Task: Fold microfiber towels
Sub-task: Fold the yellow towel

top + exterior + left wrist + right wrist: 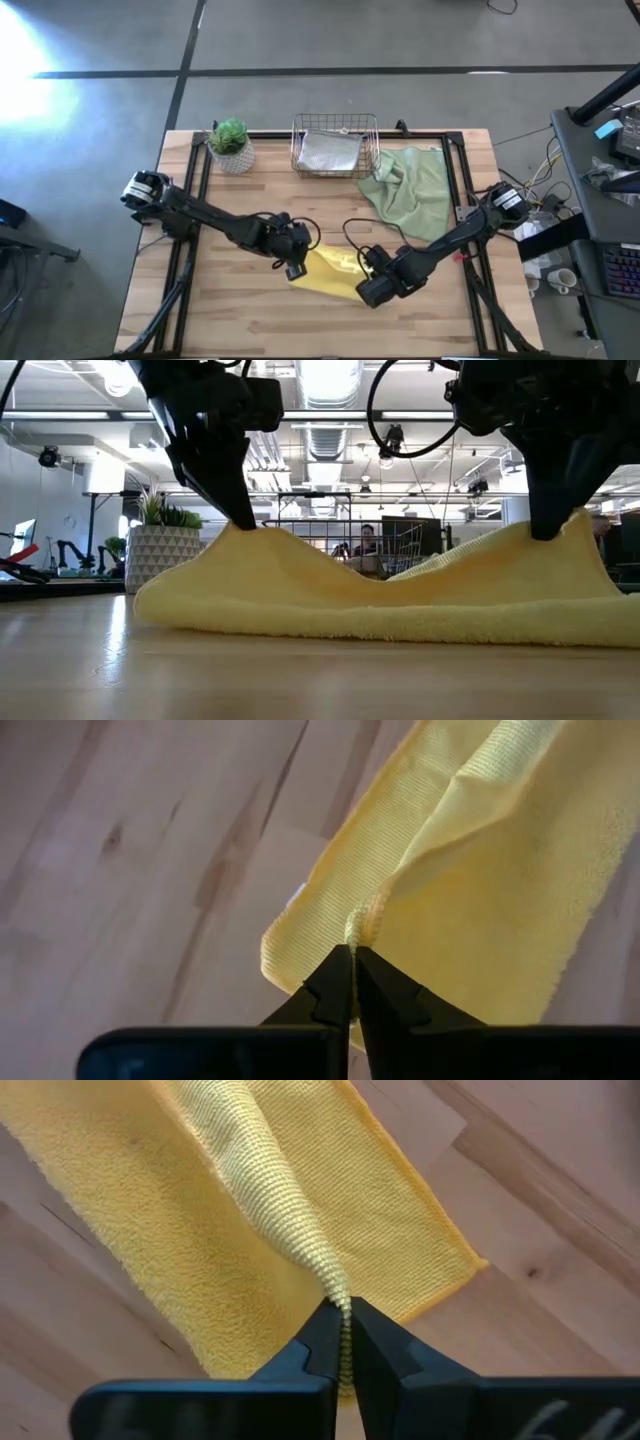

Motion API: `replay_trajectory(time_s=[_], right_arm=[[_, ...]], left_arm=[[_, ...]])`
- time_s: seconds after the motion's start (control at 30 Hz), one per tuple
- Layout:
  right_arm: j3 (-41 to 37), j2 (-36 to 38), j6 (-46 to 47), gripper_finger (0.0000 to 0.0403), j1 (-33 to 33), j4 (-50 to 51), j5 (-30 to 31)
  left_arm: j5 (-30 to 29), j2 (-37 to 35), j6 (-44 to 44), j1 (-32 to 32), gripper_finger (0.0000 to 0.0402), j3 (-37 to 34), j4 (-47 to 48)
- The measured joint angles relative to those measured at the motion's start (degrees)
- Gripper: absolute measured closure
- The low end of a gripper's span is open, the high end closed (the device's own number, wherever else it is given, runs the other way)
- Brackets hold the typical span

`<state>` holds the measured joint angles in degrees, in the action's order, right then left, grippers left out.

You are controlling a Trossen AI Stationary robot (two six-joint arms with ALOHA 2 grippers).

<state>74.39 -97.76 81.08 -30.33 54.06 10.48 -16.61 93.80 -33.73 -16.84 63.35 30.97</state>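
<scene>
No readable text, label or number shows anywhere.

At frame centre a yellow towel (332, 272) is showing bright against the pale wood-grain bench (250, 320). At upper right, a sage green towel (415, 190) is lying beside a copper wire basket (337, 146) holding a grey towel (329, 155).

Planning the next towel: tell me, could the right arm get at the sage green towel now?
Probably not yet: the right claw is shut on the yellow towel. Otherwise the sage green towel lies uncovered beside the basket, on that arm's side.
</scene>
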Motion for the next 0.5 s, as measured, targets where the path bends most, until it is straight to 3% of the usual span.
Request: replay_trajectory(time_s=[0.17,0.5], right_arm=[[-0.02,0.0,1.82,0.0371,0.0,3.22,0.04],[-0.04,0.0,6.49,0.0298,1.55,9.92,3.26]], left_arm=[[-0.93,0.0,3.9,0.73,0.0384,0.02,-0.1],[-0.98,0.0,4.61,2.6,0.0292,0.14,-0.44]])
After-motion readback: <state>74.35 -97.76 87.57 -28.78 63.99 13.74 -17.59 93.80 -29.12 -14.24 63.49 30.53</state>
